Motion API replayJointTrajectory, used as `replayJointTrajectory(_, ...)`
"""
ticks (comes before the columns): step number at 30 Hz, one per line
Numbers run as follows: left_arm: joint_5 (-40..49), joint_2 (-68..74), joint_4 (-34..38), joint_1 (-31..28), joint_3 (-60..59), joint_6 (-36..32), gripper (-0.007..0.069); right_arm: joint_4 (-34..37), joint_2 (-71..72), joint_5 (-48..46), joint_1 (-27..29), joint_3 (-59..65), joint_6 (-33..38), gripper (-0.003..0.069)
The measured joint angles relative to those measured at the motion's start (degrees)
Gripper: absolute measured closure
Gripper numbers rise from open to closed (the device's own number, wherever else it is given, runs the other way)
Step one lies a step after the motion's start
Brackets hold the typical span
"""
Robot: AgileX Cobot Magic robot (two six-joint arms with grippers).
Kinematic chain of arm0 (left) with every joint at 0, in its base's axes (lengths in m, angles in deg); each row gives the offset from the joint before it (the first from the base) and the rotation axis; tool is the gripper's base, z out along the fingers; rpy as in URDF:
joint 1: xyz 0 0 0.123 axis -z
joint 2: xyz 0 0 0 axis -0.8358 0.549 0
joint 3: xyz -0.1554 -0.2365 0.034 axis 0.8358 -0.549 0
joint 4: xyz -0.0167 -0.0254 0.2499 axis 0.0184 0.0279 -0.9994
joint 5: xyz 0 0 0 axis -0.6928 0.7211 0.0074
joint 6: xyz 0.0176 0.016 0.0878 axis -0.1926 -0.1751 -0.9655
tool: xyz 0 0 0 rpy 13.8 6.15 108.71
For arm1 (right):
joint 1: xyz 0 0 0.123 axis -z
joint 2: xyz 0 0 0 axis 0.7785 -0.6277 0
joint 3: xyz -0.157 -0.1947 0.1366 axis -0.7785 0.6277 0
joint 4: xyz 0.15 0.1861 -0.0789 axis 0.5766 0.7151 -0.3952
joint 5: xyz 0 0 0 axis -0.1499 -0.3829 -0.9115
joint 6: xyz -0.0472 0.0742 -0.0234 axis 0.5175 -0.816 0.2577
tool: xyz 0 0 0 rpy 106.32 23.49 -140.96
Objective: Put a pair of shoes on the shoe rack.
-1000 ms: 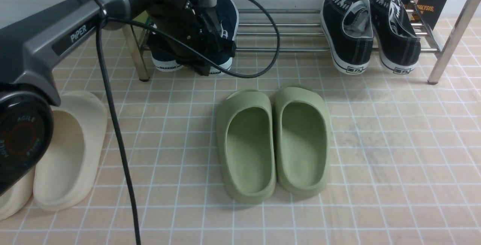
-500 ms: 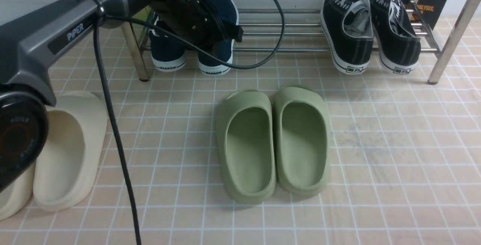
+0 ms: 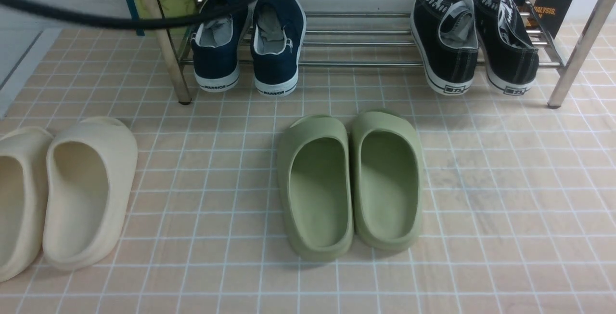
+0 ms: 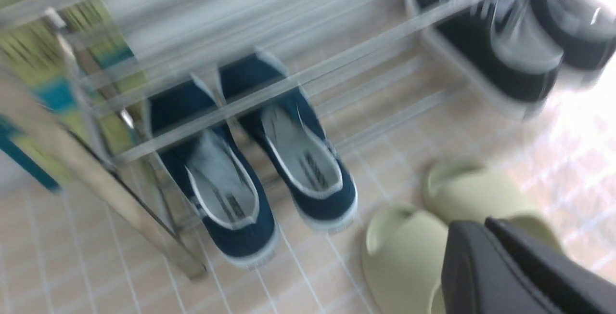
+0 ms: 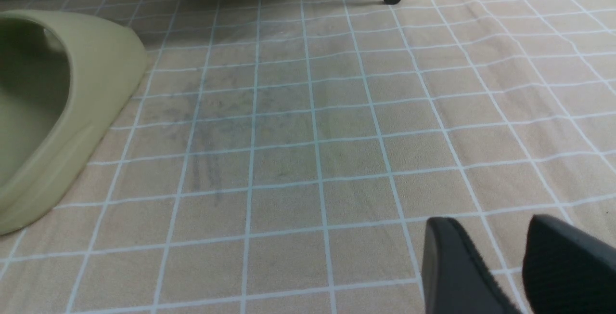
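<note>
1. The pair of navy-blue canvas slip-on shoes with white rubber soles point(image 3: 276, 61) sits at the left end of the low shoe rack of shiny chrome tubes point(image 3: 365, 63); they lie side by side on its lowest bars, heels overhanging the front bar, each heel marked "WARRIOR".
2. The front view takes in the rest: black lace-up sneakers with white laces point(image 3: 447, 39) at the rack's right end; green foam slides point(image 3: 317, 189) in the middle of the beige tiled bench point(image 3: 481, 184); cream foam slides point(image 3: 82, 189) at the left, one cut by the frame; a blurred black cable point(image 3: 120, 23) across the top; neither arm.
3. The left wrist view looks down into the navy shoes' grey-white linings; the left gripper point(image 4: 486, 227) shows in a corner above the green slides, well apart from the navy shoes; its jaws are pressed together.
4. The right wrist view shows the right gripper point(image 5: 491, 222) over bare bench, jaws slightly spread, pinching nothing; one green slide and a rack foot sit at the frame's edges.
</note>
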Motion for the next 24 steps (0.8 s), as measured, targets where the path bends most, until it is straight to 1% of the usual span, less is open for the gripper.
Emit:
replayJointTrajectory(1,-3.6,-4.3,-0.5,0.0,-4.3,0.5,0.0585,0.0,0.0,0.0,0.0,0.0,0.0,0.0421)
replayJointTrajectory(2,-5.2,-6.1,-0.8,0.0,-5.2,0.6,0.0585,0.0,0.0,0.0,0.0,0.0,0.0,0.0421)
replayJointTrajectory(3,-11.1,-12.2,-2.1,0.0,-12.1,1.6,0.0589,0.0,0.0,0.0,0.0,0.0,0.0,0.0421)
replayJointTrajectory(7,-26.0,-28.4,-6.8,0.0,-33.4,5.1,0.0610,0.0,0.0,0.0,0.0,0.0,0.0,0.0421)
replayJointTrajectory(9,-30.0,-33.9,-8.2,0.0,-40.7,6.4,0.0612,0.0,0.0,0.0,0.0,0.0,0.0,0.0421)
replayJointTrajectory(10,-33.8,-39.4,-9.3,0.0,-48.4,7.9,0.0613,0.0,0.0,0.0,0.0,0.0,0.0,0.0421)
replayJointTrajectory(11,-35.6,-42.4,-9.8,0.0,-52.8,8.9,0.0612,0.0,0.0,0.0,0.0,0.0,0.0,0.0421)
replayJointTrajectory(15,-38.8,-50.1,-10.6,0.0,-66.1,11.2,0.0612,0.0,0.0,0.0,0.0,0.0,0.0,0.0421)
replayJointTrajectory(19,-40.1,-55.0,-13.4,0.0,-76.2,10.6,0.0611,0.0,0.0,0.0,0.0,0.0,0.0,0.0421)
replayJointTrajectory(24,-40.1,-55.5,-15.7,0.0,-83.0,10.1,0.0606,0.0,0.0,0.0,0.0,0.0,0.0,0.0421)
